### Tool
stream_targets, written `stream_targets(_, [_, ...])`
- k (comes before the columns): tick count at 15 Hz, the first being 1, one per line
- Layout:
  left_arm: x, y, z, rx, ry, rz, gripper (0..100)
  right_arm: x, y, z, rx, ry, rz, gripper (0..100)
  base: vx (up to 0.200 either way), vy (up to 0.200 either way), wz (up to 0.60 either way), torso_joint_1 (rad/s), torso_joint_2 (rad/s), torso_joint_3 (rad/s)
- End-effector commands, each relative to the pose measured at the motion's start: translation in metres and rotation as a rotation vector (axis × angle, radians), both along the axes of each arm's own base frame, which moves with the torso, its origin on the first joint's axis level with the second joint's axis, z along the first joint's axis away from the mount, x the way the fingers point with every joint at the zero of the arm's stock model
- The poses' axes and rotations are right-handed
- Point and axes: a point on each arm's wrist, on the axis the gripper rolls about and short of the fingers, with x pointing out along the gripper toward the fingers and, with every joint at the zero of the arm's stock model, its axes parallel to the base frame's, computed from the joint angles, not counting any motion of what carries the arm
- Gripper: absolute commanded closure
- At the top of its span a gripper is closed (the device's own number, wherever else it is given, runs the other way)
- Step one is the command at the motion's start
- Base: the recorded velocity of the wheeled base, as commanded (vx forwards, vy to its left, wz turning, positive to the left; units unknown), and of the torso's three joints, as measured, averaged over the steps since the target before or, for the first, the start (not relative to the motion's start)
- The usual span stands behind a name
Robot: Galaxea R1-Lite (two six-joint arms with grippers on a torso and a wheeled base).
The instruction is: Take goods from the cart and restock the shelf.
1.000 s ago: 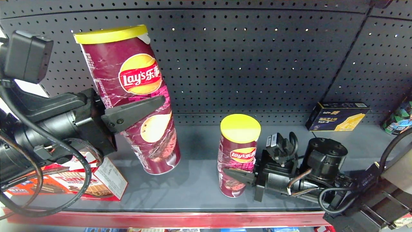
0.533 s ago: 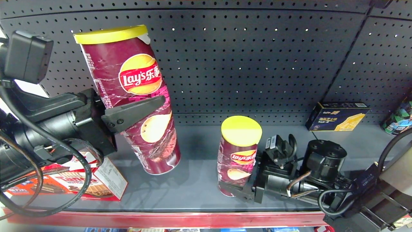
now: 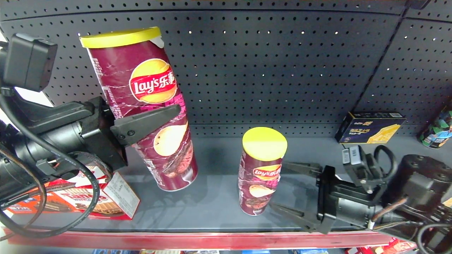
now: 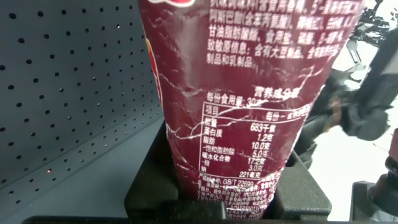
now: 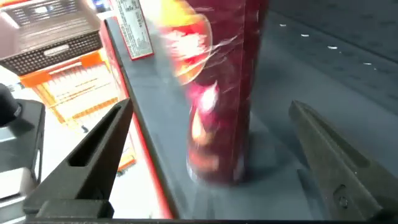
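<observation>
My left gripper [image 3: 155, 123] is shut on a tall maroon chip can [image 3: 148, 106] with a yellow lid, held tilted above the left part of the dark shelf [image 3: 212, 197]. The left wrist view shows the can [image 4: 242, 112] rising from between the jaws of that gripper [image 4: 230, 199]. A second maroon can [image 3: 261, 173] stands upright on the shelf near its front edge. My right gripper [image 3: 280, 186] is open just right of it, fingers apart and not touching. In the right wrist view the can [image 5: 221, 93] stands ahead of the spread gripper [image 5: 210, 109].
A red wafer box [image 3: 70, 203] lies at the shelf's front left under my left arm. A dark blue box [image 3: 369, 127] and a green can [image 3: 438, 130] sit at the back right. Pegboard closes the back; a red strip [image 3: 176, 240] edges the front.
My right gripper has opened, let go of the standing can and pulled back to the right. The can stays upright on the shelf. The left arm has held still.
</observation>
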Motion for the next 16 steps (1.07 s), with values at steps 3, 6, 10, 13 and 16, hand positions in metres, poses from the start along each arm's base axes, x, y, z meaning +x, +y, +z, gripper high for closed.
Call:
stream_targets(3, [-0.001,0.001,0.001,-0.001,-0.002,0.0,100,-0.039,-0.057,0.021,0.045,-0.075,-0.146,0,0.0,0.0,0.0,0.0,0.0,0.0])
stream_targets(6, [-0.008,0.003,0.0,0.0,0.001,0.0,100,-0.05,-0.077,0.036,0.078,-0.138,-0.229,0,0.0,0.0,0.0,0.0,0.0,0.0])
stream_targets(10, [-0.019,0.008,-0.006,0.003,0.011,0.011,100,-0.085,-0.107,0.043,0.097,-0.152,-0.428,0,0.0,0.0,0.0,0.0,0.0,0.0])
stream_targets(13, [-0.023,0.01,-0.007,0.0,0.009,0.026,100,-0.121,-0.129,0.033,0.077,-0.072,-0.71,0,0.0,0.0,0.0,0.0,0.0,0.0])
stream_targets(16, [-0.022,0.009,-0.001,-0.008,-0.01,0.024,100,-0.161,-0.138,0.013,0.118,0.012,-0.923,0,0.0,0.0,0.0,0.0,0.0,0.0])
